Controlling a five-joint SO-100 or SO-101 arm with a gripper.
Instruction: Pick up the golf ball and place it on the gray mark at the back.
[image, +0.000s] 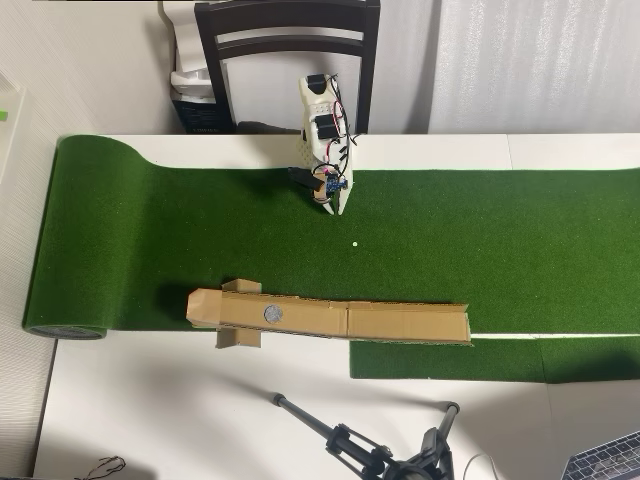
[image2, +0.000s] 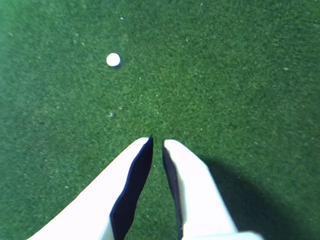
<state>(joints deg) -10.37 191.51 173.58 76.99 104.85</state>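
Note:
The golf ball (image: 273, 313), a small white sphere, rests on the open turf just ahead of the gripper in the overhead view. The gray mark shows in the overhead view, on a long cardboard channel. My gripper (image: 336, 207) points down at the turf near the back edge, close to the ball. In the wrist view the gripper (image2: 157, 141) is shut, its white fingers (image2: 192, 180) almost touching, with nothing between them and only turf below. The ball is in the upper left of the wrist view.
The tiny white ball (image: 354, 243) (image2: 113, 59) lies on the green turf (image: 500, 240) just ahead of the gripper. A dark chair (image: 288, 50) stands behind the arm's base. A tripod (image: 380, 455) lies on the white table in front.

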